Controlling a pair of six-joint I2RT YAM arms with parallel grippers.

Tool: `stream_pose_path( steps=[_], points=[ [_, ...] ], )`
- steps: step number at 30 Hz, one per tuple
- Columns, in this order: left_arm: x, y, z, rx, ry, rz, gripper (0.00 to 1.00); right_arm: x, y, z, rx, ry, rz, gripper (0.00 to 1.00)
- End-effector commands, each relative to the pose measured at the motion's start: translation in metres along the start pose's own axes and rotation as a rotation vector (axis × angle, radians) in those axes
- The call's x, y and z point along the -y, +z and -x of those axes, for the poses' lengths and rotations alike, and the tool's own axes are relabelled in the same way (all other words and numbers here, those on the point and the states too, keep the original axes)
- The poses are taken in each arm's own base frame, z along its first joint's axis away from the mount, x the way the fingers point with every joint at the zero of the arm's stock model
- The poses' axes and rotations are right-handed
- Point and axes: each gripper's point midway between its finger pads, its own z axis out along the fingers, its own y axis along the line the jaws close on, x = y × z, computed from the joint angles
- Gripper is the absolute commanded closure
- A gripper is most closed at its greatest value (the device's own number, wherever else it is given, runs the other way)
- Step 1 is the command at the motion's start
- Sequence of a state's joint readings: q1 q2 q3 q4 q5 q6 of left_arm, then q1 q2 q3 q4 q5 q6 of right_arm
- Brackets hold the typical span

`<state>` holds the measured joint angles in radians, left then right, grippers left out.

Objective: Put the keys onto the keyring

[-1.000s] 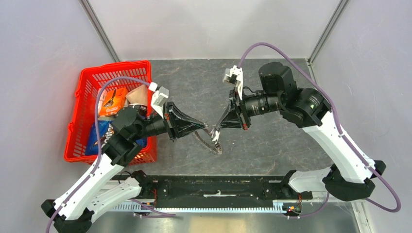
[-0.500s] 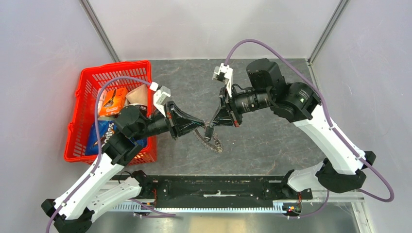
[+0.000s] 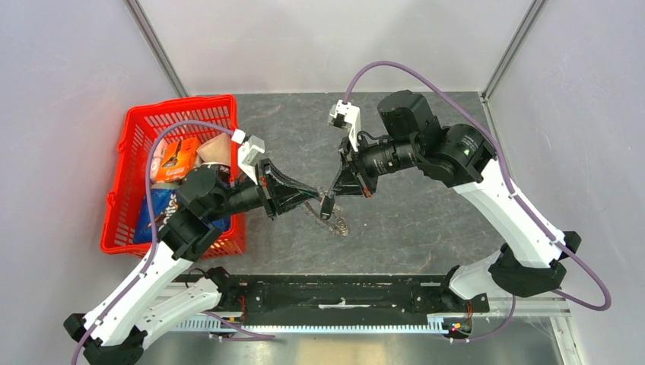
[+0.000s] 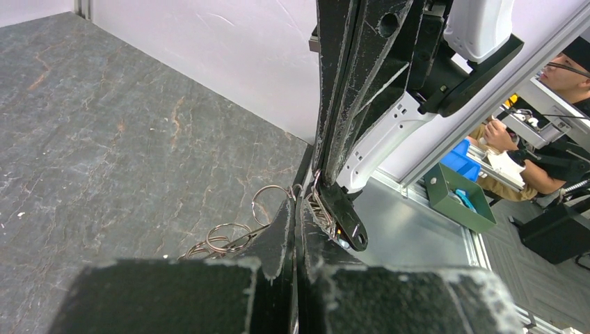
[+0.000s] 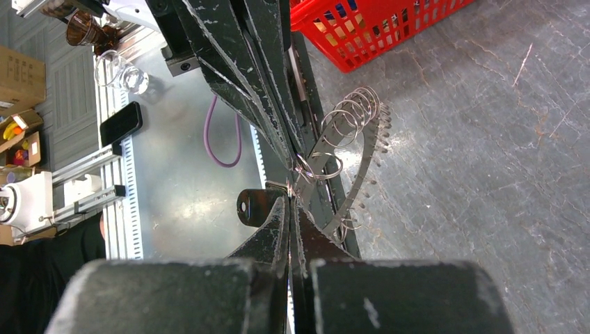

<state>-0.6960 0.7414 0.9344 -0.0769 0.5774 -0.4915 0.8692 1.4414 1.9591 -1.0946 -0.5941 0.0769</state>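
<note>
Seen from above, a black mounting rail (image 3: 335,293) runs along the near edge at 6 o'clock. The left arm (image 3: 152,274) rises from 7 o'clock and the right arm (image 3: 517,220) from 5 o'clock. Both reach inward over the grey, stone-patterned table (image 3: 426,228), and their tips meet close to its centre.

The left hand (image 3: 316,196) comes in from 8 o'clock and points toward 3 o'clock. Its fingers are clenched, pinching a thin wire loop of the keyring (image 3: 336,222). The rest of the keyring hangs from that pinch, toward 5 o'clock of the tips. In the right wrist view it shows as a curved, toothed grey band with a coil of thin loops at its end. Whether its low end touches the table I cannot tell.

The right hand (image 3: 330,196) comes in from 2 o'clock and points toward 8 o'clock, tip to tip with the left hand. Its fingers are clenched too, grasping the key (image 5: 252,206). The key's small black oblong head, with a hole in it, sticks out sideways at the tips. The key's metal bit lies right at the pinched loop; whether it is threaded into the loop is too small to tell.

Farther out, at 9 o'clock, a red basket (image 3: 181,103) stands on the table beside the left wall. It holds snack bags (image 3: 176,156).
</note>
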Motion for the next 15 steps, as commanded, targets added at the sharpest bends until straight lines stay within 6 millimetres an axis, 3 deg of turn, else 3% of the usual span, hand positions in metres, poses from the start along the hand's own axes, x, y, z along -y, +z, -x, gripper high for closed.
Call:
stream_pose_path(
  steps=[1,15],
  points=[
    [0.0168,-0.005,0.0235,0.061,0.083,-0.042,0.98,-0.0064,-0.0057,0.0104,0.031,-0.038,0.001,1.0],
    [0.0215,-0.0052,0.0218,0.051,0.088,-0.072,0.98,-0.004,0.001,0.0201,0.046,-0.031,-0.002,1.0]
  ],
)
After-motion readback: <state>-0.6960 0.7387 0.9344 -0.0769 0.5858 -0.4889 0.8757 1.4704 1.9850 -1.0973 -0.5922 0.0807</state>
